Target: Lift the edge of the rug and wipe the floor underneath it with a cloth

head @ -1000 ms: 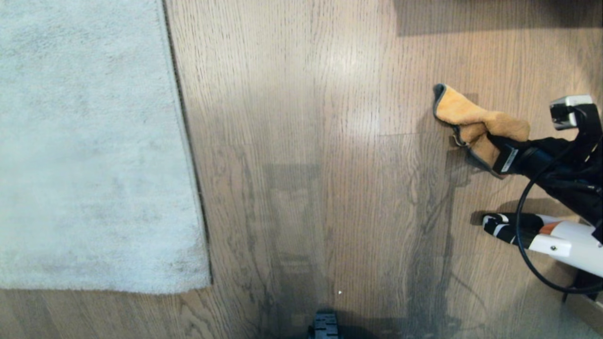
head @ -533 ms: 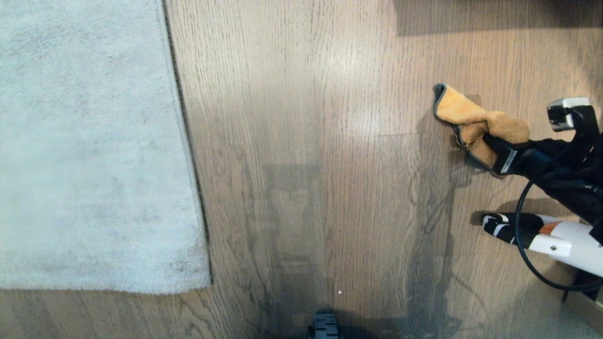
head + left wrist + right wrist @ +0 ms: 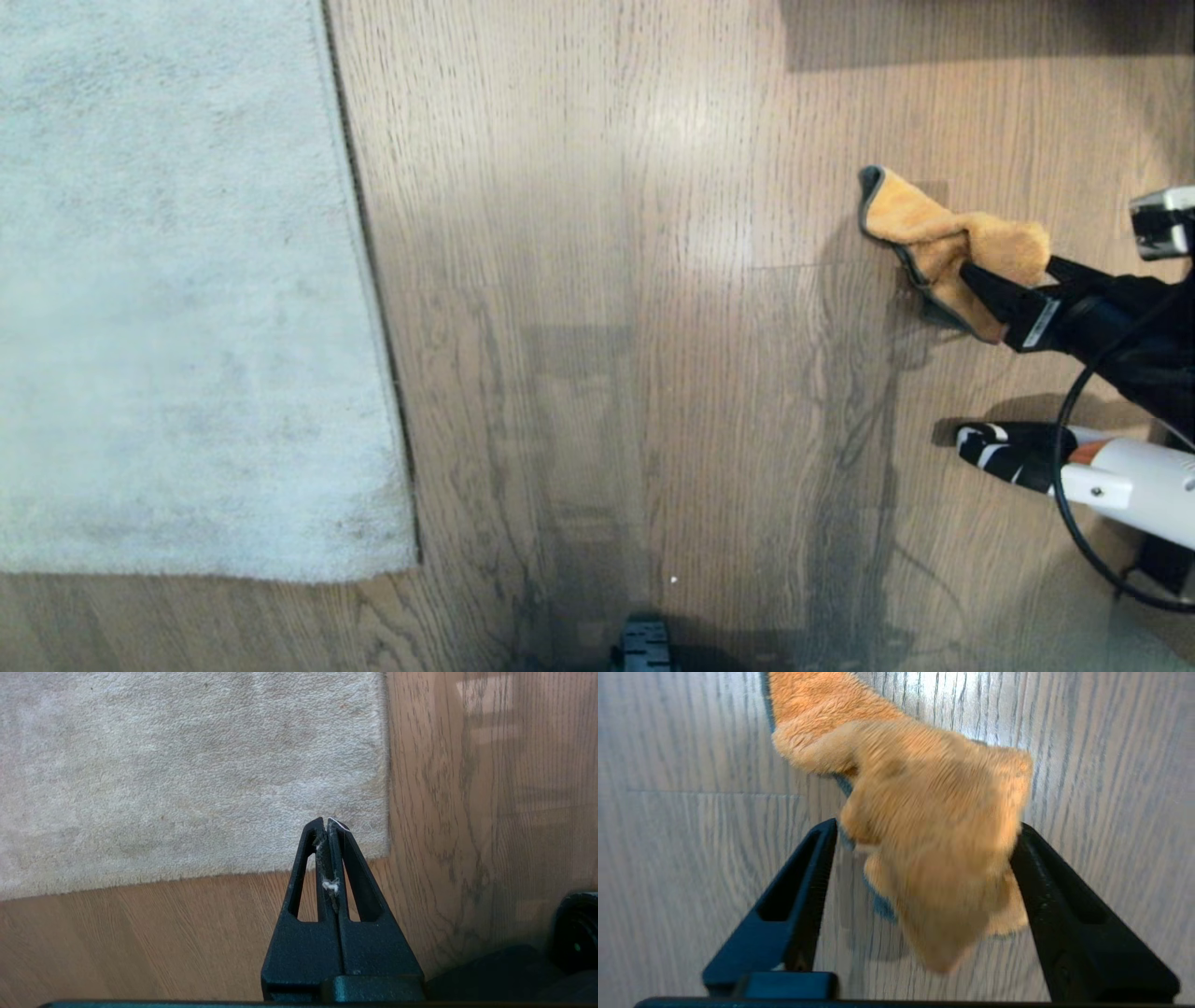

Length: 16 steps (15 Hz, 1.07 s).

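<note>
The orange-tan cloth (image 3: 934, 233) lies crumpled on the brown wood floor (image 3: 607, 280) at the right. My right gripper (image 3: 1013, 271) is open, its fingers spread on either side of the cloth's near end. In the right wrist view the cloth (image 3: 924, 812) bulges between the wide-apart fingers of the right gripper (image 3: 927, 826), and floor shows beside it. The pale grey rug (image 3: 177, 280) lies flat at the left. My left gripper (image 3: 327, 821) hangs shut above the rug's near corner (image 3: 369, 830), with a bit of lint between its fingers.
A white part with a black-and-white striped tip (image 3: 1004, 448) lies on the floor near the right arm, with a black cable (image 3: 1064, 485) looping over it. A dark robot part (image 3: 644, 649) shows at the near edge. A dark shadow (image 3: 980, 33) crosses the far right.
My right gripper has opened and let go of the cloth, and it has drawn back a little to the right. The cloth stays where it was on the floor.
</note>
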Motion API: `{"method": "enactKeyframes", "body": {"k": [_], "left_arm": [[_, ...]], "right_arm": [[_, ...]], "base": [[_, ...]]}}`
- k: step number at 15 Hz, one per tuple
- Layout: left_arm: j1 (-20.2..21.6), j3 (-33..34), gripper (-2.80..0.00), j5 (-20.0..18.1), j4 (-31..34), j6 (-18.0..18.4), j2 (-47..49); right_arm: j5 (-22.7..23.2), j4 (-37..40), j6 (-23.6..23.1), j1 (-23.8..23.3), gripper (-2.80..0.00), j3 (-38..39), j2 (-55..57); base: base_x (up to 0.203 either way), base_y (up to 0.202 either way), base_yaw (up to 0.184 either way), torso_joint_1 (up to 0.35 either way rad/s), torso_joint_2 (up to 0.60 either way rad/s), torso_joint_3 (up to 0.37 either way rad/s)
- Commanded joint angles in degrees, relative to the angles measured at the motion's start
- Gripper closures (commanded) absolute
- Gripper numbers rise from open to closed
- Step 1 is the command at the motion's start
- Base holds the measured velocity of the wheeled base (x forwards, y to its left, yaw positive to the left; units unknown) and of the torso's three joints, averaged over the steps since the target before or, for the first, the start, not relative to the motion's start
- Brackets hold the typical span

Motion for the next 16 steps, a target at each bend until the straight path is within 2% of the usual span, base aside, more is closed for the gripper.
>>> {"method": "enactKeyframes", "body": {"k": [1, 8, 16], "left_arm": [[0.0, 0.0, 0.0, 0.1, 0.0, 0.0, 0.0], [0.0, 0.0, 0.0, 0.0, 0.0, 0.0, 0.0], [0.0, 0.0, 0.0, 0.1, 0.0, 0.0, 0.0]], "right_arm": [[0.1, -0.4, 0.0, 0.1, -2.8, 3.6, -4.8], [0.2, 0.3, -1.1, 0.2, -2.8, 13.1, -15.1], [0.2, 5.9, -1.2, 0.4, -2.8, 18.2, -25.1]], "base": [[0.0, 0.0, 0.0, 0.0, 0.0, 0.0], [0.0, 0.0, 0.0, 0.0, 0.0, 0.0], [0.0, 0.0, 0.0, 0.0, 0.0, 0.0]]}}
